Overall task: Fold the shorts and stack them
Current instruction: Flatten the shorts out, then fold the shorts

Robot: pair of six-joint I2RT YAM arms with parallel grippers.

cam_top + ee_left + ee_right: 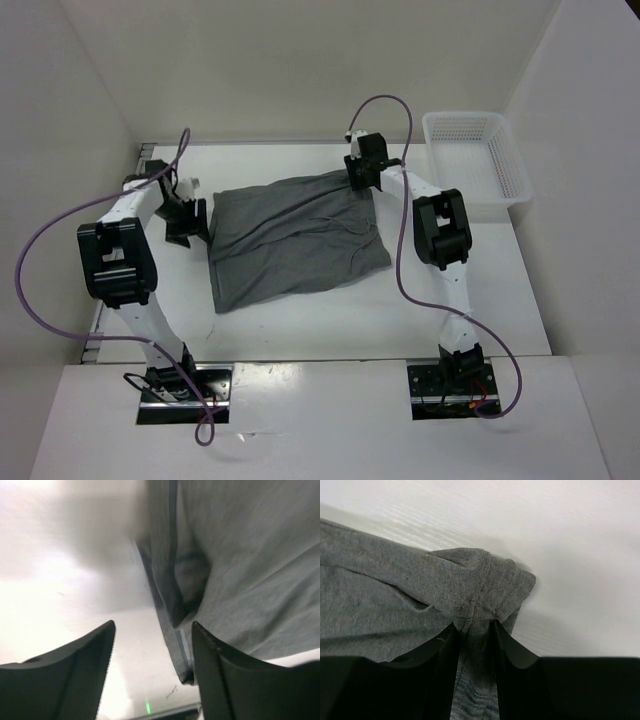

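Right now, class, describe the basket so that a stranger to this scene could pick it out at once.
Start at the white table and go to its far right corner. The basket sits there, apart from the grey shorts. It alone is white mesh with an open top; the shorts are soft cloth.

The plain grey shorts [295,240] lie spread at the centre of the top view as a rough, wrinkled rectangle, their top edge rising toward the right. The upper-right corner is bunched into a pinched knot.
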